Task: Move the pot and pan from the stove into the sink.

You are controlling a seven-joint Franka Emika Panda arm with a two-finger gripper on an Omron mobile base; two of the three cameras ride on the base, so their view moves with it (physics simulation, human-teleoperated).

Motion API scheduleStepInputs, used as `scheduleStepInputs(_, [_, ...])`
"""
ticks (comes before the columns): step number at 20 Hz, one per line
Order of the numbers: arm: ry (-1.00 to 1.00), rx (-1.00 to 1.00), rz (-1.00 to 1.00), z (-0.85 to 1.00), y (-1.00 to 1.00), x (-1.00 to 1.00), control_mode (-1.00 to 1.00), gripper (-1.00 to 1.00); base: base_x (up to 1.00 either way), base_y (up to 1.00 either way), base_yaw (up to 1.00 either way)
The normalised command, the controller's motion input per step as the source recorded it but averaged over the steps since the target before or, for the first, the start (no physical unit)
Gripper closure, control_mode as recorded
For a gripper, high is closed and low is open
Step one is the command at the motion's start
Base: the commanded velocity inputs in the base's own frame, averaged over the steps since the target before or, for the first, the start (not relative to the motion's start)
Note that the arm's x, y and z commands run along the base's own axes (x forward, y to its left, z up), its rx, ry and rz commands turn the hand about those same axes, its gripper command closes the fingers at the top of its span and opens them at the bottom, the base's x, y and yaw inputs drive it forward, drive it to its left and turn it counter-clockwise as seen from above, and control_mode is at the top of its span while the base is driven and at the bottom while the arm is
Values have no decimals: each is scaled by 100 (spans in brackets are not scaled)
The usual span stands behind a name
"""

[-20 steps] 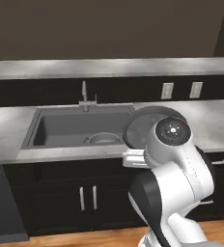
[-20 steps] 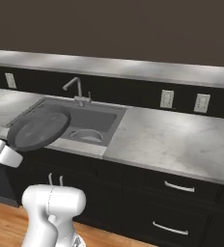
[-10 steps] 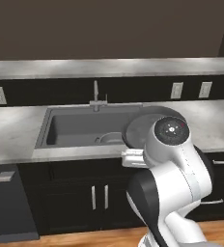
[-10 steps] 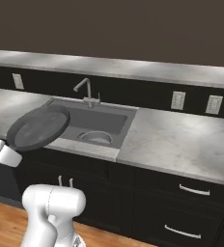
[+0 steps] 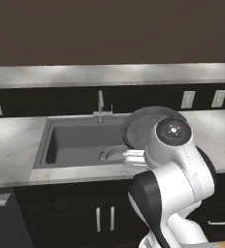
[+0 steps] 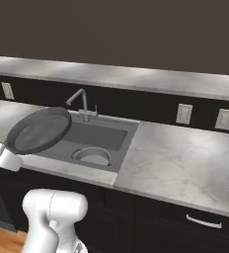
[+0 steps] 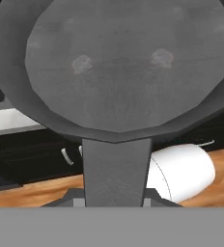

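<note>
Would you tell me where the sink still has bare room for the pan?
The dark grey rectangular sink is bare left of and behind the round grey metal pot, toward the curved faucet. Its front right corner is crowded. The claw holds the shallow grey pan.

In front of me runs a pale grey marbled stone countertop (image 6: 185, 158) over black cabinets (image 6: 185, 222). A large dark grey rectangular sink (image 5: 75, 140) is sunk into it, a slim grey curved faucet (image 6: 79, 101) at its back rim. A round grey metal pot (image 6: 93, 155) sits on the basin floor.
</note>
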Motion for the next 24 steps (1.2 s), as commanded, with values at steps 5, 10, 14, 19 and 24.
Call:
scheduleStepInputs(5, [0,0,0,0,0,0,100,100,50,20,0])
scheduleStepInputs(10, [0,0,0,0,0,0,-100,100,1,0,0])
scheduleStepInputs(14, [6,0,0,-2,0,11,-100,100,0,0,0])
scheduleStepInputs(19, [22,-1,2,-11,0,7,-100,100,0,0,0])
scheduleStepInputs(24, [20,0,1,-9,0,0,-100,100,0,0,0])
